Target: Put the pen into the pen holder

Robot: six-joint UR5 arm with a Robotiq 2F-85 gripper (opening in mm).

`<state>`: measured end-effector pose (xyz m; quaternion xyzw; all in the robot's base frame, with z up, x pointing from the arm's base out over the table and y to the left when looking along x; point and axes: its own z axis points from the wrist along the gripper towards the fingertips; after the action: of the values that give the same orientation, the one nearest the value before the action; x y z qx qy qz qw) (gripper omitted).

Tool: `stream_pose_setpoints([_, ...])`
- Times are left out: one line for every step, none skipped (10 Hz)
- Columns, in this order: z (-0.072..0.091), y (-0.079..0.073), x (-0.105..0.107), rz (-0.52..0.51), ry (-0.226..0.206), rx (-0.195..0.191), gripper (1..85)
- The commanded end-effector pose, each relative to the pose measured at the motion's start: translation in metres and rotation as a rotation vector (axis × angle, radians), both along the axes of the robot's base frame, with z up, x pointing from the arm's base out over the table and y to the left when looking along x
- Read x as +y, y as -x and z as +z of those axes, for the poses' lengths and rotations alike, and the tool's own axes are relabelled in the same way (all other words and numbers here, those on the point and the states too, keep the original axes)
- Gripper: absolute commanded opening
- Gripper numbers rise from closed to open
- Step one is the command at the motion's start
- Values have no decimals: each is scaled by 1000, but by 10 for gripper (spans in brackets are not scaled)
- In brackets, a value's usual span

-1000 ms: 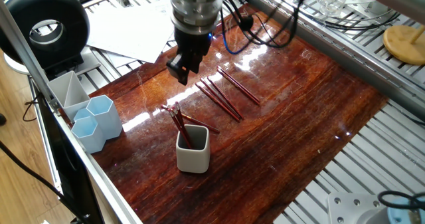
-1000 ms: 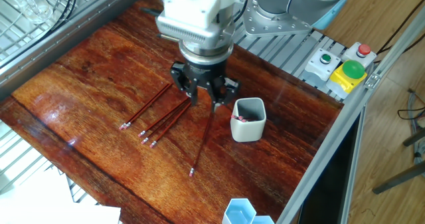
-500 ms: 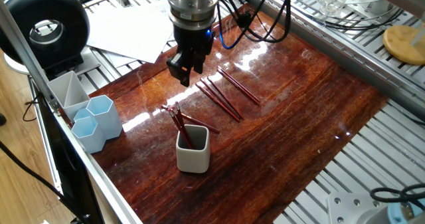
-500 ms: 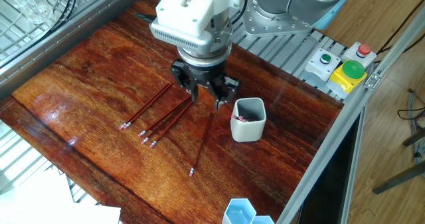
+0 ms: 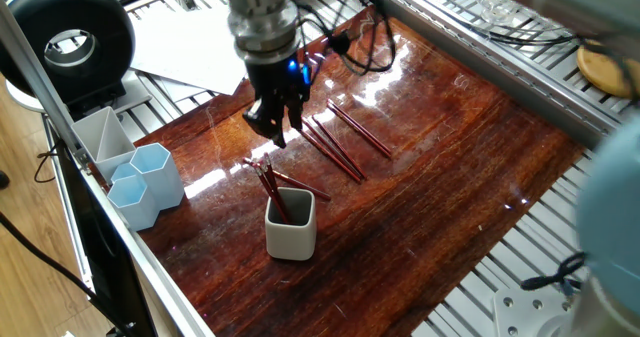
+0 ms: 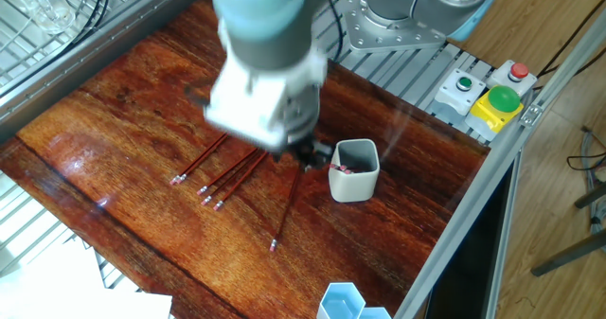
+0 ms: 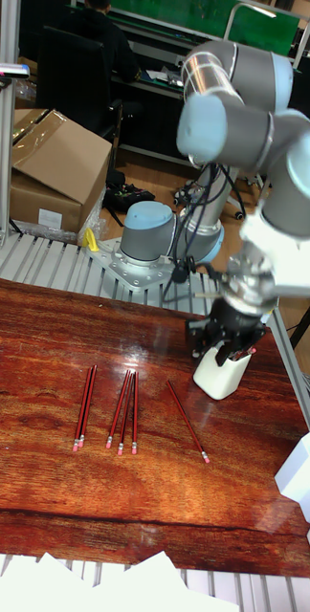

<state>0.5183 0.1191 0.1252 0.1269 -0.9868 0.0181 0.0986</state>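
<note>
A glossy reddish wooden tabletop [image 5: 440, 187] sits on aluminium rails. Left to right in one fixed view: pale blue hexagonal cups [image 5: 145, 182], the black two-finger gripper [image 5: 275, 127], which has moved down toward the off-white rounded-square pen holder [image 5: 291, 224] holding red pens; its jaws' state cannot be told. Loose thin red pens [image 5: 335, 142] lie beyond.

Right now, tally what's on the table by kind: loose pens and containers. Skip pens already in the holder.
Loose pens lying flat: 6
Off-white pen holder: 1
Pale blue hexagonal cups: 2
Grey container: 1
Total: 10
</note>
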Motion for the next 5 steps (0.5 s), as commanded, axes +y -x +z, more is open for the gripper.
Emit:
stream_pose_setpoints([-12,4,1,1,20,59,437])
stream_pose_setpoints([-10,1,1,-10,22,46,433])
stream_pose_setpoints([-10,2,1,-18,23,50,420])
stream_pose_setpoints([-8,10,3,-20,17,79,410])
stream_pose_setpoints([-6,17,2,-4,18,111,420])
